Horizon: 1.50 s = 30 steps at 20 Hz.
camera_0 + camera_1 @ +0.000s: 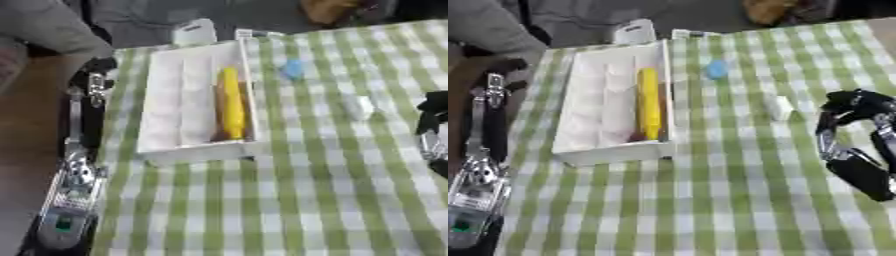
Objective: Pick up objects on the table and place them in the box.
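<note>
Black left arm [77, 165]: lies along the table's left edge; hand open, holding nothing.
Box [601, 150]: white, holds 1 yellow item [649, 102] on a brown one by its right wall.
Blue item [716, 69]: on the green-checked cloth [728, 200], outside.
White item [780, 107]: outside, near the right hand.
Right hand [852, 102]: curled, grasping nothing.
Progress: 2 in, 2 seemingly left.

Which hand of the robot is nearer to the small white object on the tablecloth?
The right hand, just right of the white object. The left hand is far left, beyond the box.
</note>
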Motion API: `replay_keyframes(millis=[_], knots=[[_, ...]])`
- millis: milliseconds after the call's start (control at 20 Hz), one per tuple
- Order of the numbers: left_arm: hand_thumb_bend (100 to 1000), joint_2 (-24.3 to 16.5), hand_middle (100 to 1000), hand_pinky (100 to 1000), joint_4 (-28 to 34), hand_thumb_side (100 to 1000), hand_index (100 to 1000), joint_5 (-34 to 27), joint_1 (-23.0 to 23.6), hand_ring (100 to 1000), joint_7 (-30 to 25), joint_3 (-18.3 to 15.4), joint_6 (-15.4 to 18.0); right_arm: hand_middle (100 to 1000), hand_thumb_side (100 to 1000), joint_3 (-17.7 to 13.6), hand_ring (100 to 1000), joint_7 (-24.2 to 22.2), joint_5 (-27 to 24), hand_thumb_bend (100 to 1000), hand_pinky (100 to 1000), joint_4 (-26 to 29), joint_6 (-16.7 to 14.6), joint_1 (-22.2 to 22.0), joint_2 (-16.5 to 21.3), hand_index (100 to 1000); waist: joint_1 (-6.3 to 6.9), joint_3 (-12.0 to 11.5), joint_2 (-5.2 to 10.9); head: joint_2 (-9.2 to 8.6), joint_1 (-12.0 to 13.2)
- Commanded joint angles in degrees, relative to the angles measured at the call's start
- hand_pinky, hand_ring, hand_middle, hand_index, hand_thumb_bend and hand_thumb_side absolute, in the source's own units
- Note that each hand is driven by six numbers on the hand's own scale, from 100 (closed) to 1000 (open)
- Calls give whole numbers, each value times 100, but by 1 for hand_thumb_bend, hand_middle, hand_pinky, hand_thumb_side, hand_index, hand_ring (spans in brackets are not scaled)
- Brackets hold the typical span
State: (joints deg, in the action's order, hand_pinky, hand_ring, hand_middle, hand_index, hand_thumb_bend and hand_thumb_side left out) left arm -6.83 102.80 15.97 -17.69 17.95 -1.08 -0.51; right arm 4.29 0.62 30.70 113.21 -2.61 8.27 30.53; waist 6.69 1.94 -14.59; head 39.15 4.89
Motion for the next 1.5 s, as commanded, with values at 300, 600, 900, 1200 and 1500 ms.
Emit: replay_keyframes(millis=[300,600,900,1200,1500], knots=[[152,-156,703,793,119,974,780,69,-94,1000,35,-141,46,629,553,-18,675,13,48,100,618,138,41,32,71,832,-96,-8,196,-105,-64],[153,-154,701,793,125,974,779,70,-88,1000,26,-148,65,629,548,-34,674,40,59,100,617,138,74,37,83,832,-108,-17,197,-91,-52],[153,-142,696,790,128,975,775,55,-85,1000,13,-135,72,627,558,-25,672,40,74,100,615,138,113,41,72,830,-104,-3,195,-79,-87],[153,-136,694,789,127,974,774,50,-78,1000,3,-124,74,627,558,-30,671,41,81,100,614,138,147,38,82,830,-104,5,213,-70,-78],[154,-141,675,786,116,974,774,47,-70,1000,-14,-102,64,626,471,-38,652,-20,98,100,602,138,463,228,395,832,-129,-19,252,-18,-154]])
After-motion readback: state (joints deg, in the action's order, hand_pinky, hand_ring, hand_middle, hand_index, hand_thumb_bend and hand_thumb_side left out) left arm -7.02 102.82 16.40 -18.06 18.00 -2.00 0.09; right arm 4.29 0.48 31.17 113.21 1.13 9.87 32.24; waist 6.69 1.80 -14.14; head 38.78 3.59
